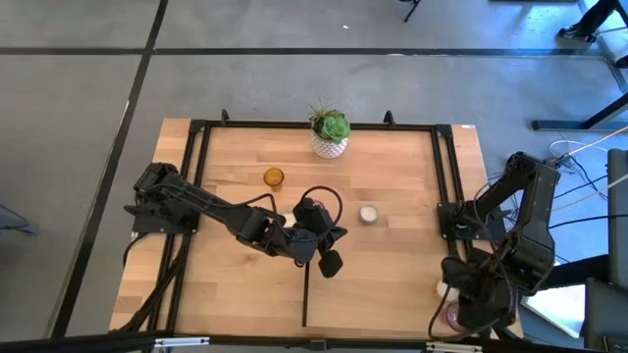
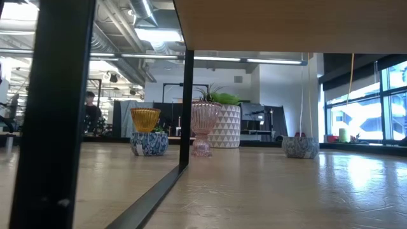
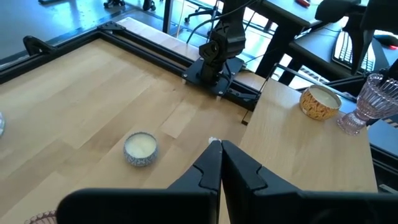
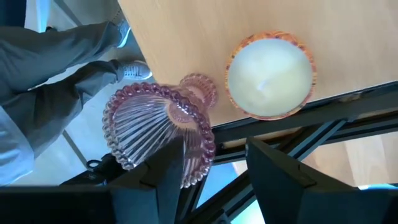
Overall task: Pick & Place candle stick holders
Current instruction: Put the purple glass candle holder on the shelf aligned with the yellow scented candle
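Leftmost, the left gripper [image 1: 329, 263] hovers clenched and empty over mid-bench [image 1: 392, 284]; an amber holder [image 1: 274, 177] stands upright beyond it, a cream holder [image 1: 368, 214] just to its right. Farther right, the right gripper [image 4: 214, 165] stands released at the bench's corner, a ribbed pink holder [image 4: 163, 130] upright beside its fingers [image 4: 163, 171], mouth upward, cream candle [image 4: 269, 74] beside.
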Robot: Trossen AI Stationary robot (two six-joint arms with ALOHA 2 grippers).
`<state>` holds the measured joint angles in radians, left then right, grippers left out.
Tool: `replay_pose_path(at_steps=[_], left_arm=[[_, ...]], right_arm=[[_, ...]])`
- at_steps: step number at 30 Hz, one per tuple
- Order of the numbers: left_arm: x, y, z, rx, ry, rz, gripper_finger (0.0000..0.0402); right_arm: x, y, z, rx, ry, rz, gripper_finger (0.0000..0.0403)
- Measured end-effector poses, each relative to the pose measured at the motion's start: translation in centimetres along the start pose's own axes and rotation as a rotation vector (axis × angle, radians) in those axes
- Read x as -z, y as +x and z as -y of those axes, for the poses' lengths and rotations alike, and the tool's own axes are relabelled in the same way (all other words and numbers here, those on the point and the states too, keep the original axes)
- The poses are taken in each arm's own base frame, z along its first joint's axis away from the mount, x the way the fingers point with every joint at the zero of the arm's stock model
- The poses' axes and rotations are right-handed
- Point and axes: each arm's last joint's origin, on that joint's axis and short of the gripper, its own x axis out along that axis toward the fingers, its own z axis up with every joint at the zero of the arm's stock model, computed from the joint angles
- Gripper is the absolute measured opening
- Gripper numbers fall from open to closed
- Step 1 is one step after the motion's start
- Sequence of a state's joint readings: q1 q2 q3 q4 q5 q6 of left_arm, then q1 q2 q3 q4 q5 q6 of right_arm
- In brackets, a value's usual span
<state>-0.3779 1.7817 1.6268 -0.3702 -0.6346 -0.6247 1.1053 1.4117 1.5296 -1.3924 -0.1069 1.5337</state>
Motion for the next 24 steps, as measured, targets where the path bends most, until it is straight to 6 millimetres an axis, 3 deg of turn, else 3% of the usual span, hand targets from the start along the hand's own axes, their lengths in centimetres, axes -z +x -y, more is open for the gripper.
replay_pose_path(at_steps=[24], left_arm=[[-0.5,0.7,-0.7,0.003,0.006,-0.012,0.0003]], right_arm=[[-0.5,-2.0,1.5,-0.016,0.003,0.012,0.0175]])
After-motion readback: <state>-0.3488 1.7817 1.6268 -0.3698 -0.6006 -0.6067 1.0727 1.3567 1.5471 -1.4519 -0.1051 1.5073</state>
